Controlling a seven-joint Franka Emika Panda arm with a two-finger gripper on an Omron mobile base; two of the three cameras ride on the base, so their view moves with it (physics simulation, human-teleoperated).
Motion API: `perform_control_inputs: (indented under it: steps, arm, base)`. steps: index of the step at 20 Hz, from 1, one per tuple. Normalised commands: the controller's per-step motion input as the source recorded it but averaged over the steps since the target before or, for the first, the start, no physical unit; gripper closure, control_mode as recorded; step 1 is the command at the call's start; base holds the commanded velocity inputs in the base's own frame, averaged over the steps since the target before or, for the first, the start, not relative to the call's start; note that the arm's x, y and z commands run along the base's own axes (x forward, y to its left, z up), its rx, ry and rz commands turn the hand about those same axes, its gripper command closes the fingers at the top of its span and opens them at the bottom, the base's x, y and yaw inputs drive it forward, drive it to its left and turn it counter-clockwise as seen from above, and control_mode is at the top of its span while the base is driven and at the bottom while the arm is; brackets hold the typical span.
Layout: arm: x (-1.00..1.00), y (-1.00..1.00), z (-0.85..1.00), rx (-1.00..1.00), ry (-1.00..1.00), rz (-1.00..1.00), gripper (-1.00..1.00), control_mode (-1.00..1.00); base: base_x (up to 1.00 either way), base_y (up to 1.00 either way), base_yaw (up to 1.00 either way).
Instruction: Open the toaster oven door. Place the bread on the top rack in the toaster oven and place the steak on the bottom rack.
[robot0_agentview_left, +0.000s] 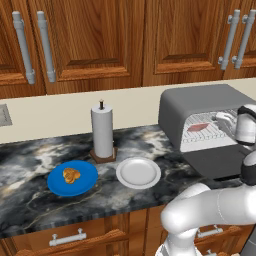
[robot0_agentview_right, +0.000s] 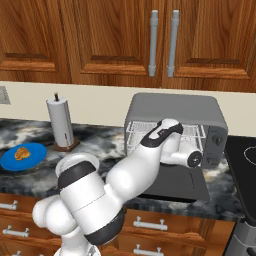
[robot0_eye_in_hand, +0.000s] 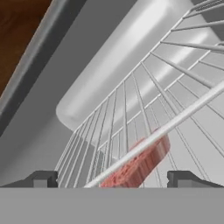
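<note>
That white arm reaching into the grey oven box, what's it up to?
The robot is loading a toaster oven on the kitchen counter. The toaster oven door is folded down and the arm's hand is at the mouth. Its gripper is open and empty. The steak lies on a wire shelf inside, though I cannot tell which one. The bread sits on a blue plate off to the left, beside an empty white plate and a paper-towel roll.

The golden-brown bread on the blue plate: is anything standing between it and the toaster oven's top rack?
Nothing visible blocks it. The lumpy golden-brown bread sits on the blue round plate; the dark oven door lies open, and the silver wire top rack is exposed.
</note>
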Motion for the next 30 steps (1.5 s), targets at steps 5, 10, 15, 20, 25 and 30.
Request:
perform_control_inputs:
  steps: [5,10,15,20,25,30]
  arm:
    - [0.21,-0.03,-0.15,0.00,0.00,0.00,-1.00,-1.00]
    - [0.23,-0.07,-0.07,0.00,0.00,-0.01,-1.00,-1.00]
    - [0.14,-0.12,-0.10,0.00,0.00,-0.01,-1.00,-1.00]
    - [0.15,-0.11,-0.11,0.00,0.00,-0.02,-1.00,-1.00]
    - [0.13,-0.06,-0.08,0.00,0.00,-0.03,-1.00,-1.00]
    - [0.00,-0.01,-0.17,0.00,0.00,-0.01,1.00,-1.00]
  base:
    - [0.00,0.00,0.00]
    - [0.00,0.00,0.00]
    - [0.00,0.00,0.00]
    - [0.00,0.00,0.00]
    - [0.00,0.00,0.00]
    - [0.00,0.00,0.00]
